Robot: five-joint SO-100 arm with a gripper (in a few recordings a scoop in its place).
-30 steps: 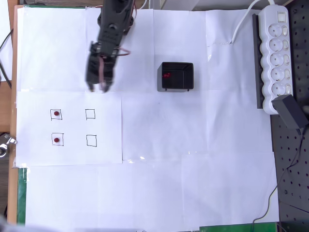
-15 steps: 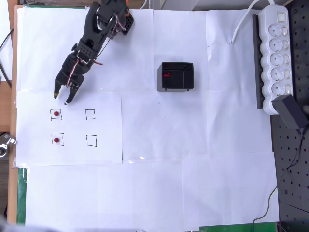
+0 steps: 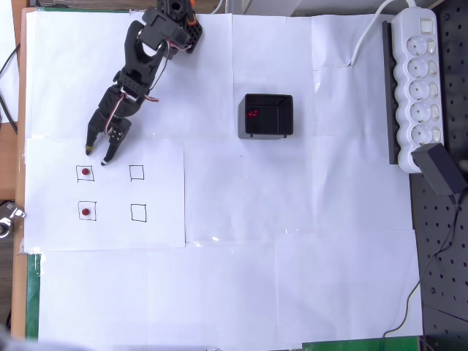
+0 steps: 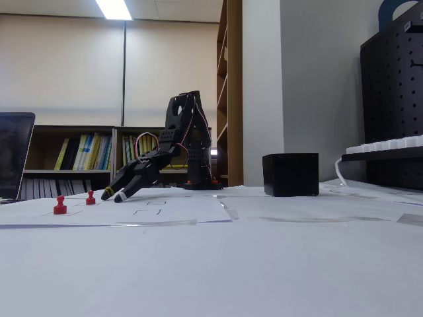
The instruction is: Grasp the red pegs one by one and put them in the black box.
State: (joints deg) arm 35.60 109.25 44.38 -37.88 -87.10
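Observation:
Two red pegs stand in drawn squares on the left sheet: one [image 3: 85,172] nearer the arm and one [image 3: 85,212] below it; the fixed view shows them too [image 4: 90,197] [image 4: 60,206]. A bit of red shows inside the black box [image 3: 268,115], which sits mid-table and also appears in the fixed view [image 4: 291,174]. My black gripper [image 3: 97,156] [image 4: 113,196] hangs low just above and right of the upper peg, fingers apart and empty, tips near the paper.
Two drawn squares [image 3: 137,172] [image 3: 138,213] to the right of the pegs hold nothing. A white power strip [image 3: 417,80] and a black adapter [image 3: 442,168] lie along the right edge. White paper [image 3: 292,278] covers the table.
The arm swung from the upper middle to the left and down; the open gripper now sits lower, close to the upper peg. Pegs and box have not moved.

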